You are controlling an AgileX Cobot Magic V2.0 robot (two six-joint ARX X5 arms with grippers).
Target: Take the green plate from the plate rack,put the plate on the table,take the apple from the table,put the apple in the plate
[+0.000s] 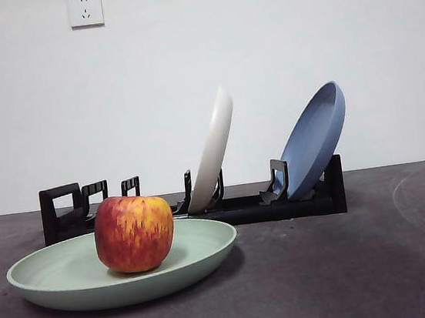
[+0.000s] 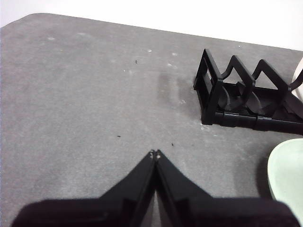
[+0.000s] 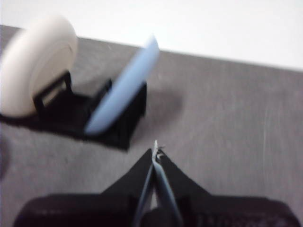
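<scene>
- I see a cream-white plate [image 1: 213, 149] leaning in a slot.
- A blue plate [image 1: 315, 140] leans further right.
- Two wall sockets [image 1: 85, 9] are above.

Matte black wedge-shaped end effector [image 2: 155, 153] with pointed tips.

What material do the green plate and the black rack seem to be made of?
The green plate looks like matte plastic or a similar composite: its surface is dull, evenly coloured, without glaze shine. The rack looks like moulded black plastic, slightly glossy, though coated metal is possible.
</scene>
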